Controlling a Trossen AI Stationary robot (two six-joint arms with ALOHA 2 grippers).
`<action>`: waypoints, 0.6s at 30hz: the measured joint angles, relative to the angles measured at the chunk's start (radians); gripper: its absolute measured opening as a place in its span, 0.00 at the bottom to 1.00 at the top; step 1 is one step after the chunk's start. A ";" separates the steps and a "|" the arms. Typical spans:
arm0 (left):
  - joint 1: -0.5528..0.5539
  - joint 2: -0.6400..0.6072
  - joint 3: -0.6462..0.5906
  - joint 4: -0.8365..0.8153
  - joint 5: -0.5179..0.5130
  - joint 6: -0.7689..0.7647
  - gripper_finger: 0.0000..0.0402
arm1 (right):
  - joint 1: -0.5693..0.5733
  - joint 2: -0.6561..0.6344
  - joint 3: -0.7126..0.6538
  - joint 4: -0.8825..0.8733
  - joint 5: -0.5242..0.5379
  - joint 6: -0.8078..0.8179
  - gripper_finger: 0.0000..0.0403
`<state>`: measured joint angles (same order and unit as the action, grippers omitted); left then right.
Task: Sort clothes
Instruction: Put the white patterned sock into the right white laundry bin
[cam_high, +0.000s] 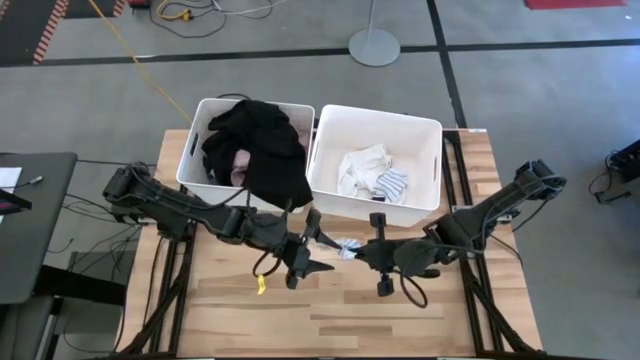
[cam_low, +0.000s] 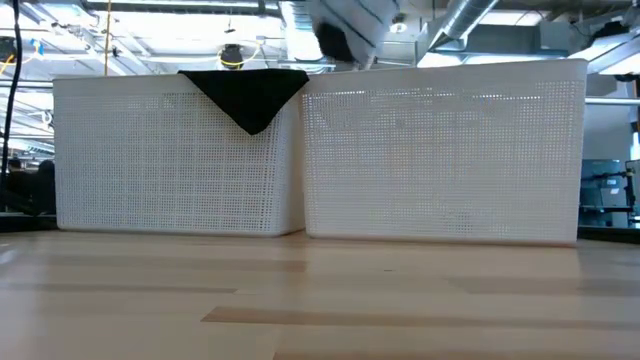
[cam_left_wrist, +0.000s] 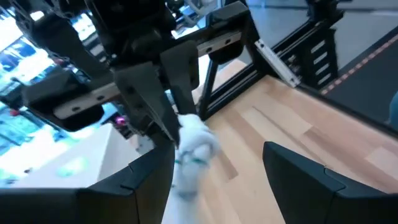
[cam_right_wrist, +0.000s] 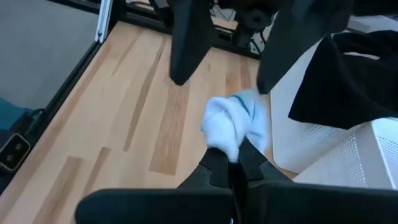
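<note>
On the left of the table, the left bin (cam_high: 196, 150) holds a black garment (cam_high: 262, 150) heaped high, with one corner draped over the front rim and hanging down the outside wall (cam_low: 250, 98). A dusty-pink garment (cam_high: 238, 170) shows beneath it inside the same bin. The left arm reaches in from the table's left edge, and the left gripper (cam_high: 318, 248) hovers above the bare wood in front of the bins, its jaws spread wide apart and empty.

Just to the right of it, between the two grippers, a small white sock (cam_high: 347, 247) hangs in the air near the front wall of the right bin. The right gripper (cam_right_wrist: 231, 163) has its jaws clamped together on this sock, which bunches up past the fingertips; a thin green line seems to run across the fabric, though the wrist views are too soft to be sure. The left wrist view shows the same white bundle (cam_left_wrist: 194, 149) held by the other arm's fingers just ahead.

Farther right, the right bin (cam_high: 428, 128) sits touching the left bin and contains white socks (cam_high: 362, 167) and a striped sock (cam_high: 393, 184) lying against them. The right arm stretches in from the table's right edge.
</note>
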<state>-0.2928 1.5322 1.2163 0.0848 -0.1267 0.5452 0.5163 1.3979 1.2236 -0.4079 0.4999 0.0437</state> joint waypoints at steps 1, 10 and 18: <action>-0.005 0.000 0.000 0.000 -0.015 0.012 0.60 | 0.000 0.000 0.000 -0.007 0.000 0.000 0.00; 0.023 0.007 0.000 0.003 -0.034 -0.021 0.60 | -0.009 0.000 0.000 -0.010 -0.001 -0.008 0.00; 0.077 0.008 -0.001 -0.016 -0.031 -0.098 0.55 | -0.030 0.000 0.000 -0.003 -0.001 -0.019 0.00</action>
<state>-0.2162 1.5402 1.2156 0.0685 -0.1577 0.4471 0.4866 1.3983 1.2236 -0.4107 0.4992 0.0250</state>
